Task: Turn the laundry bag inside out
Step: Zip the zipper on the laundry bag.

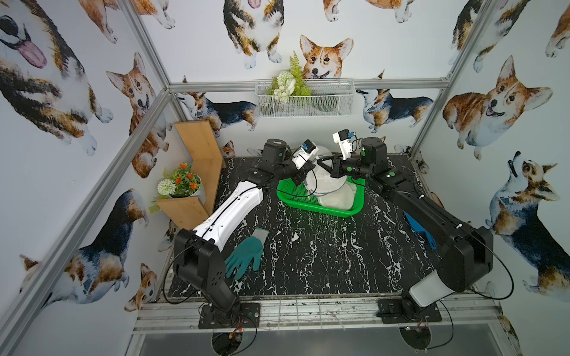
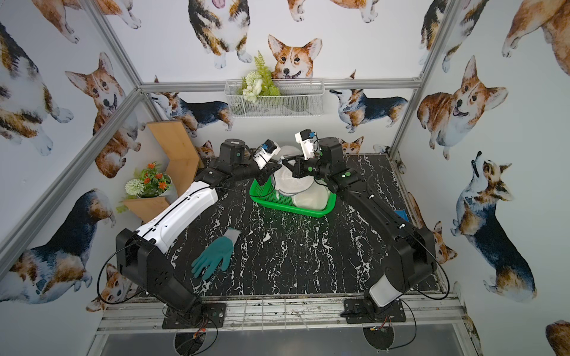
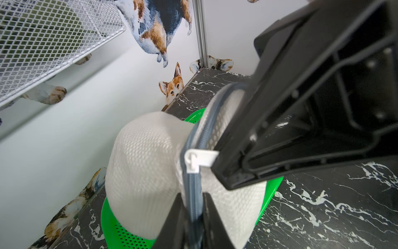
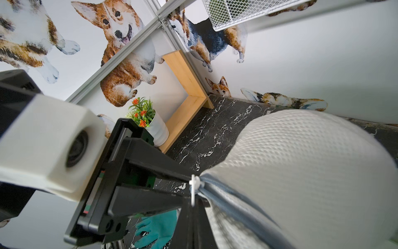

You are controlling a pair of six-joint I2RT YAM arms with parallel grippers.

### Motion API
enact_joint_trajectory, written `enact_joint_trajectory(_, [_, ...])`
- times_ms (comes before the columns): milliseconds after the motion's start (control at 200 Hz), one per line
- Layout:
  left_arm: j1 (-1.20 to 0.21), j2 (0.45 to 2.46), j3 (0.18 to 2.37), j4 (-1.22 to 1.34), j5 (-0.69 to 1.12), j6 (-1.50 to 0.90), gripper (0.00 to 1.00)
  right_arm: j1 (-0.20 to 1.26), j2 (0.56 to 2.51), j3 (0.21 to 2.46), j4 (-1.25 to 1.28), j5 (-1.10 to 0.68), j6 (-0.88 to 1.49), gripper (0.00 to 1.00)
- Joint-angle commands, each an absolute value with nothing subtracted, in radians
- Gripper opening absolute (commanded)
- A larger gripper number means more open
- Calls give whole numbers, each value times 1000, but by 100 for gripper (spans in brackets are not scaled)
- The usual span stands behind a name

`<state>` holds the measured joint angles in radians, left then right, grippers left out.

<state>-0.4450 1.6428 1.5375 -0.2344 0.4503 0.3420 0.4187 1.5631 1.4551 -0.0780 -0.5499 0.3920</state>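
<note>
Left wrist view: the laundry bag (image 3: 146,172) is pinched tight by the left gripper (image 3: 192,200) at its grey zip (image 3: 192,185). The zip is also held by the right gripper (image 4: 193,204), just beside, over the basket (image 3: 120,235).

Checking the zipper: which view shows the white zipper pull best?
The left wrist view: the white zipper pull sits large and face-on on the grey zipper. The right wrist view shows it edge-on; in both top views it is too small to make out.
</note>
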Motion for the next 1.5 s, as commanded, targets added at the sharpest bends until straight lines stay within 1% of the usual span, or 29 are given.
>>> enact_joint_trajectory(0, [-444, 1639, 1537, -201, 446, 350, 4, 419, 1559, 1473, -43, -552, 377, 0])
enact_joint_trajectory(30, [-443, 1637, 1533, -193, 449, 350, 0, 416, 1556, 1472, -44, -540, 381, 0])
enact_joint_trajectory(270, [-437, 1580, 1439, -95, 459, 331, 0, 293, 1503, 1401, -25, -485, 497, 0])
enact_joint_trajectory(460, [-414, 1508, 1322, 98, 510, 245, 0, 213, 1482, 1349, -61, -476, 509, 0])
enact_joint_trajectory(641, [-385, 1465, 1239, 265, 584, 145, 0, 202, 1503, 1357, -65, -497, 527, 0])
enact_joint_trajectory(736, [-381, 1473, 1239, 252, 606, 138, 0, 211, 1512, 1366, -2, -551, 564, 0])
enact_joint_trajectory(851, [-382, 1486, 1251, 203, 592, 152, 0, 238, 1510, 1382, 42, -579, 545, 0])
enact_joint_trajectory(866, [-381, 1489, 1253, 197, 586, 153, 4, 240, 1509, 1383, 43, -580, 540, 0])
enact_joint_trajectory(896, [-382, 1491, 1256, 185, 571, 153, 17, 250, 1507, 1386, 44, -583, 526, 0])
enact_joint_trajectory(986, [-382, 1491, 1256, 163, 544, 167, 46, 272, 1504, 1396, 39, -591, 492, 0])
enact_joint_trajectory(1086, [-383, 1487, 1256, 153, 526, 177, 61, 294, 1511, 1404, 30, -597, 472, 0])
enact_joint_trajectory(1201, [-386, 1485, 1268, 131, 518, 203, 72, 321, 1531, 1433, -15, -608, 429, 0])
enact_joint_trajectory(1256, [-390, 1489, 1284, 104, 514, 226, 75, 331, 1540, 1445, -37, -612, 406, 0])
enact_joint_trajectory(1381, [-393, 1502, 1315, 28, 470, 268, 77, 334, 1543, 1452, -63, -601, 380, 0])
enact_joint_trajectory(1496, [-392, 1524, 1351, -77, 393, 304, 77, 334, 1536, 1457, -69, -570, 365, 0])
